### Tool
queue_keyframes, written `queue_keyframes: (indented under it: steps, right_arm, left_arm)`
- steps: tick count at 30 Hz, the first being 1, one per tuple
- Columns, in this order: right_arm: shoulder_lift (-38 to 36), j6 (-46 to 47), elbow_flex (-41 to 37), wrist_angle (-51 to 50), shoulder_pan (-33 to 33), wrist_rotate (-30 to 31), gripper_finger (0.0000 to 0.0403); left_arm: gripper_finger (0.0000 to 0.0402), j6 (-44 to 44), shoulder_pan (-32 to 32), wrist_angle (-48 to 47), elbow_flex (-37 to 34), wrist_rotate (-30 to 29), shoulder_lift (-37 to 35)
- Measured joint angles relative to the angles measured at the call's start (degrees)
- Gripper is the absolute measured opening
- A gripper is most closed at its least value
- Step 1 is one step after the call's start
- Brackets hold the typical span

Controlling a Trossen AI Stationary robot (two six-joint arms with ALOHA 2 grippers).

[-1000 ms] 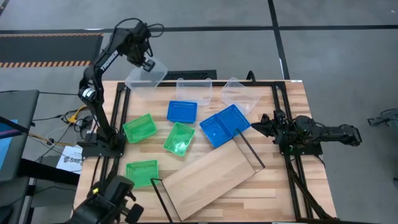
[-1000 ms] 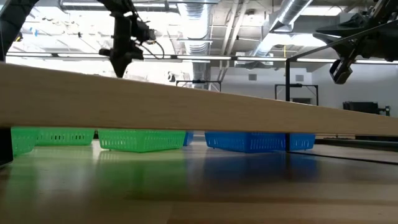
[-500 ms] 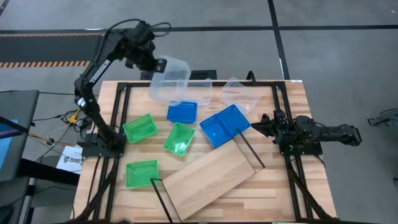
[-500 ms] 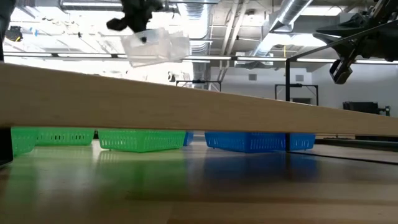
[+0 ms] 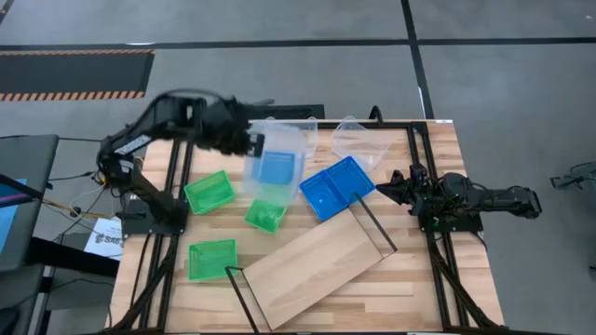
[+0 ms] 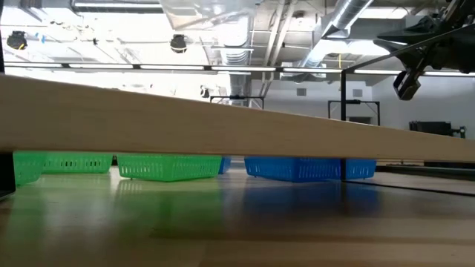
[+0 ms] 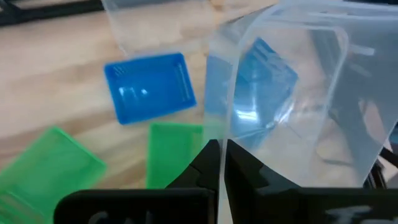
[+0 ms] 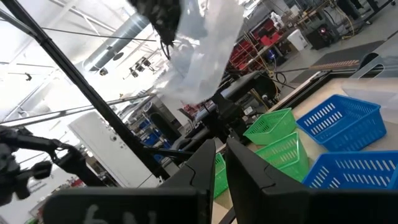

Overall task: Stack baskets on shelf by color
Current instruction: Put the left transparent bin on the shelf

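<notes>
High view shows the left gripper (image 5: 250,141) carrying a clear basket (image 5: 279,166) in the air above the middle of the table, toward ten o'clock from the table's centre; its fingers (image 7: 208,163) are pinched closed on the basket's rim, as the left wrist view confirms. Through the clear walls a small blue basket (image 7: 149,87) and a green basket (image 7: 174,152) show on the table below. This looks like the transport step: one clear basket lifted and on its way to the shelf (image 5: 317,262), which lies slantwise at about six o'clock with nothing on it. The next move probably calls for swinging on toward six o'clock, levelling the tilted basket and lowering it onto the plank clear of the wire end frames. Half a second ago the basket hung farther toward eleven o'clock, near the table's far edge, and a second ago farther out still; the low view, which half a second ago caught it overhead, now shows only its underside at the top edge. The right gripper (image 5: 386,190) waits at three o'clock, unmoved, fingers slightly open on nothing, beside the large blue basket (image 5: 336,187).
</notes>
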Motion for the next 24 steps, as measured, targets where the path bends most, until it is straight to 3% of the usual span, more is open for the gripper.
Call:
queue_keyframes:
  steps: [9, 15, 24]
  right_arm:
    - [0.02, 1.47, 0.00, -0.28, 0.00, 0.00, 0.0063]
    - [0.01, 3.17, 0.00, -1.49, 0.11, -0.02, 0.0063]
    - [0.00, 3.15, 0.00, -1.68, 0.37, -0.04, 0.0063]
  left_arm:
    - [0.0000, -13.45, -15.13, 3.72, -0.24, -10.31, 3.28]
    - [0.0000, -22.87, -21.35, 6.47, -0.24, -12.07, 9.19]
    - [0.0000, -29.77, -26.09, 13.34, -0.26, -11.83, 19.23]
